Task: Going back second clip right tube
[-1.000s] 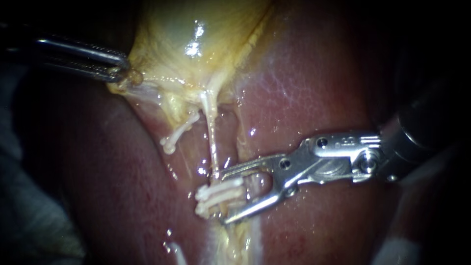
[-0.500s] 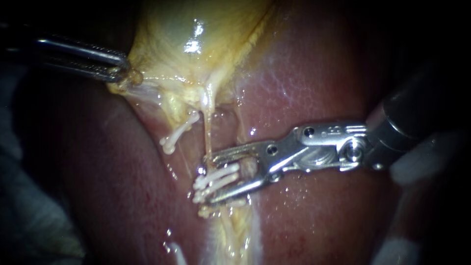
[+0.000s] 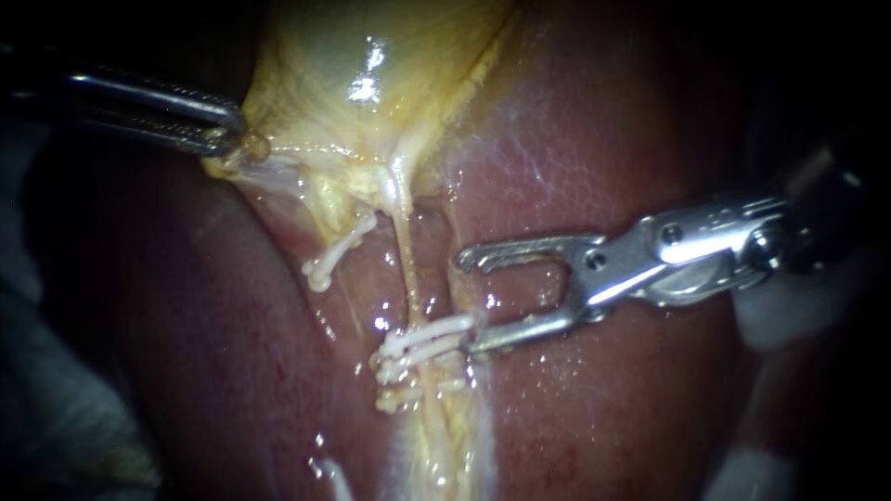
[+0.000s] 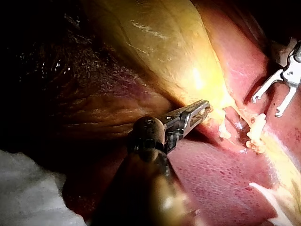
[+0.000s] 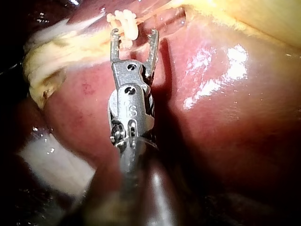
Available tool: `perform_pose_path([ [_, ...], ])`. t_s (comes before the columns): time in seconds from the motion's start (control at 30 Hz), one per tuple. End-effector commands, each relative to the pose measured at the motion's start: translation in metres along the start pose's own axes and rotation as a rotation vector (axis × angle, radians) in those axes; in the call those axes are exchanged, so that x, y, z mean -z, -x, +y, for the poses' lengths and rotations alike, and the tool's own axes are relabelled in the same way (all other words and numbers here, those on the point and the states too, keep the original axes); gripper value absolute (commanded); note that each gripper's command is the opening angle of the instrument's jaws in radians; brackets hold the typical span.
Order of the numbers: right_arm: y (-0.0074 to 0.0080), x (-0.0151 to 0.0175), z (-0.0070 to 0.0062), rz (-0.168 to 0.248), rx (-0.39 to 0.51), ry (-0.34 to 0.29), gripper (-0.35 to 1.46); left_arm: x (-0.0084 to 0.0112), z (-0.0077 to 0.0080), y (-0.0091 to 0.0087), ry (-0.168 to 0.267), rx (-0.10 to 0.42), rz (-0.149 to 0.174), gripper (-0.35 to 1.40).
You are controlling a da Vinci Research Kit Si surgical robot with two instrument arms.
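Ref: the clips [image 3: 422, 357] on the right tube [image 3: 406, 269]. Right of the clips: bare liver [image 3: 575, 408], open passage around my right instrument [image 3: 469, 302], tip just beside them. Above the clips: tube bare up to the gallbladder [image 3: 371, 93]. Up-left of them: lone clip [image 3: 334, 255] and my left instrument [image 3: 227, 134] crowd the way.

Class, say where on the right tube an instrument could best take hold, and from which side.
Probably the bare stretch of the right tube above the clips, from the right instrument's side, jaws across it: it runs straight there, with bare liver beside it.
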Motion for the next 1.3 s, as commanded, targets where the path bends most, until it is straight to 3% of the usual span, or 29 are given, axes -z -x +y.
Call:
perform_pose_path([
  [0.03,-0.0003,0.0008,-0.0001,-0.007,0.007,0.004,0.50,0.0000,0.0000,0.0000,0.000,0.000,0.000,-0.35],
  [0.33,-0.0017,0.0035,-0.0007,-0.095,-0.009,0.042,0.50,0.0000,0.0000,0.0000,0.000,0.000,0.000,-0.35],
  [0.6,-0.0017,0.0038,-0.0008,-0.095,-0.010,0.042,0.50,-0.0018,-0.0004,0.0004,-0.013,-0.003,0.007,-0.35],
  [0.97,-0.0017,0.0038,-0.0008,-0.095,-0.010,0.042,0.50,-0.0062,-0.0014,0.0006,0.006,-0.007,-0.005,-0.35],
  [1.3,-0.0017,0.0039,-0.0008,-0.095,-0.010,0.042,0.50,-0.0066,-0.0015,0.0006,0.009,-0.008,-0.007,-0.35],
])
